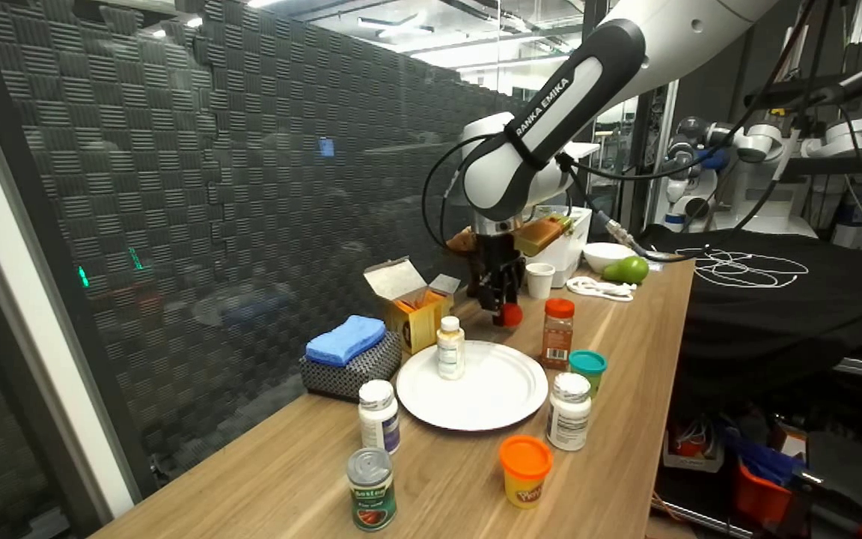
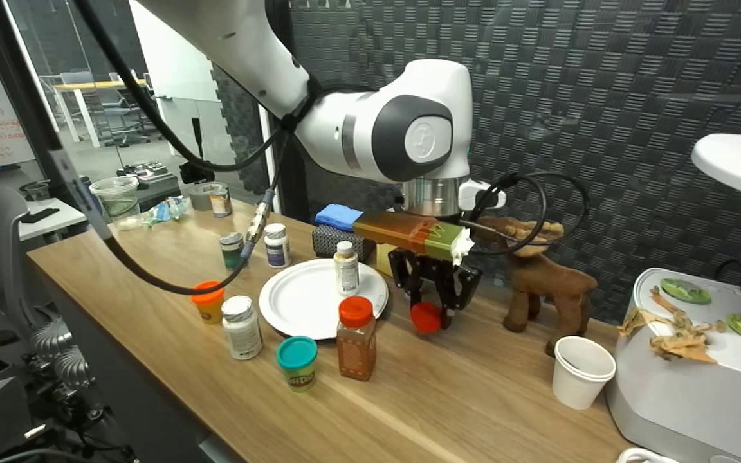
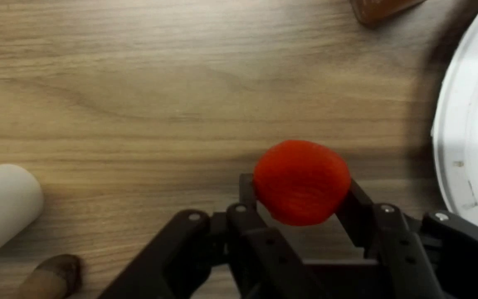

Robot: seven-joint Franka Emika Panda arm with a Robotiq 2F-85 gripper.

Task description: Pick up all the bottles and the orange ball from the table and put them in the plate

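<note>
Gripper (image 3: pixel 299 195) holds the orange ball (image 2: pixel 426 317), beside the plate (image 1: pixel 491 393) and apart from its rim.

Jaws lie against opposite sides, spread to the ball's width; presumably chosen to stop a round thing rolling out. Cannot tell whether the ball clears the table (image 1: pixel 446 498). White-capped bottle (image 1: pixel 451 352) stands upright on the plate, off-centre, which should leave space for more. Red-capped bottle (image 1: pixel 557 337) and two white-bodied bottles (image 1: pixel 569 419) stand upright around the plate, not on it; a central plate likely keeps each carry short. Surface: light-brown wood, grain running lengthwise. Room: dark textured wall panels (image 1: pixel 214 224) along one long side; in an exterior view, a black cloth (image 1: pixel 775 322) past the table's opposite edge and more robot arms (image 1: pixel 760 142) behind.
</note>
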